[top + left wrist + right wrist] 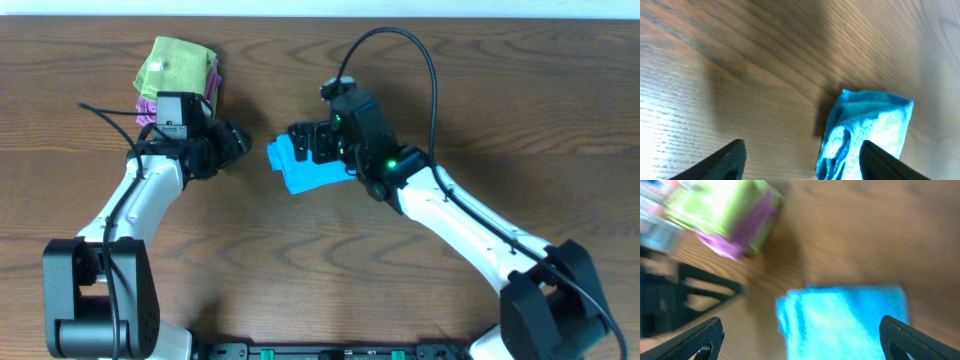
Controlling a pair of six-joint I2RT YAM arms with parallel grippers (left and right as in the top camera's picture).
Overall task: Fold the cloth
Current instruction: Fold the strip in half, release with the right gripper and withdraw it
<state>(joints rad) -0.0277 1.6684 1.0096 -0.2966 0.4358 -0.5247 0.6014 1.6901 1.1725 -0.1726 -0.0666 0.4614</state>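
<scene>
A bright blue cloth lies folded into a small rectangle at the table's middle. It also shows in the left wrist view and, blurred, in the right wrist view. My right gripper is open, hovering over the cloth's far edge, its fingers wide apart and holding nothing. My left gripper is open and empty just left of the cloth, its fingers spread, the right finger over the cloth's edge.
A stack of folded cloths, green on top of purple, sits at the back left behind my left arm; it also shows in the right wrist view. A black cable runs along the left arm.
</scene>
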